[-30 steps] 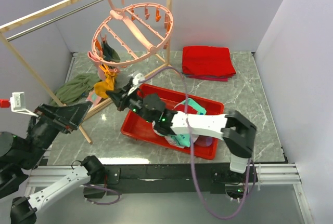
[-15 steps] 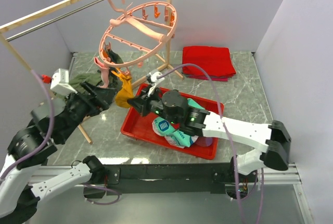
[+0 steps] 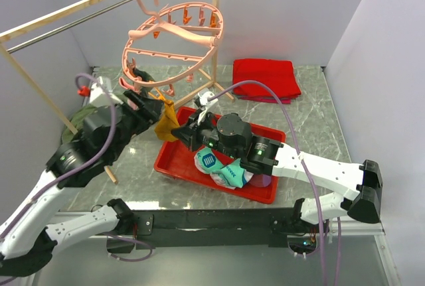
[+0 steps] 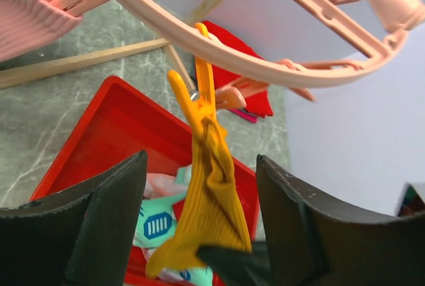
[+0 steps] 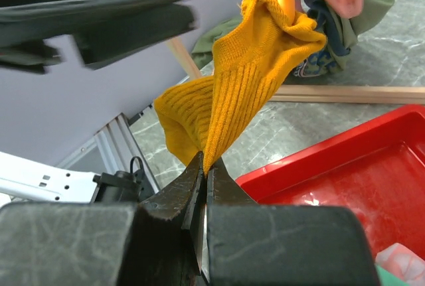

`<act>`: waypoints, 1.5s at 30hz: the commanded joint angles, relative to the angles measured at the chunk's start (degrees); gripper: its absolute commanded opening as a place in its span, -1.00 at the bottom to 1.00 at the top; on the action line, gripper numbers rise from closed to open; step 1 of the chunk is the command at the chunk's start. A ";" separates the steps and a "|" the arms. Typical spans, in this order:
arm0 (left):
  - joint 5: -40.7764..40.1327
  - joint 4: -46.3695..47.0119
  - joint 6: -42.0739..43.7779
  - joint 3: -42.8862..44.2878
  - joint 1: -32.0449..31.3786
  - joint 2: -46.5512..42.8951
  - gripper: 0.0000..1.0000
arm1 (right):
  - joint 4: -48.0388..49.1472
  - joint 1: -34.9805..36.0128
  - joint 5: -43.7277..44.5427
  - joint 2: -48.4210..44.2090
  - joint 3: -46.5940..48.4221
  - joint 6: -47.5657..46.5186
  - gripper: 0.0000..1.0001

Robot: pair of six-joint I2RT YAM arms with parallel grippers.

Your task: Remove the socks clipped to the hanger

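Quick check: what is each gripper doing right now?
Left gripper: open, fingers on either side of the yellow sock, not gripping it.
Right gripper: closed, pinching the yellow sock's lower edge.

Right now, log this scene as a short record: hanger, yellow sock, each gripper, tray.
hanger: pink, round, tilted, above the table
yellow sock: hangs from an orange clip on the hanger's ring
right gripper: shut on the yellow sock's lower edge
left gripper: open, one finger on each side of the yellow sock
pink sock: clipped to the hanger
red tray: on the table below, holds teal patterned socks
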 commanded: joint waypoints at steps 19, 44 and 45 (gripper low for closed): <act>-0.55 9.24 4.18 2.22 8.43 9.57 0.18 | -1.35 0.05 -3.49 -2.98 1.86 1.63 -1.00; 3.40 12.67 7.17 1.35 9.22 10.99 -0.83 | -10.31 -1.35 9.51 -16.49 -11.21 9.79 -1.00; 4.45 13.02 7.34 1.17 9.22 10.81 -0.55 | -11.88 -2.31 10.04 -17.73 -12.54 10.50 -1.00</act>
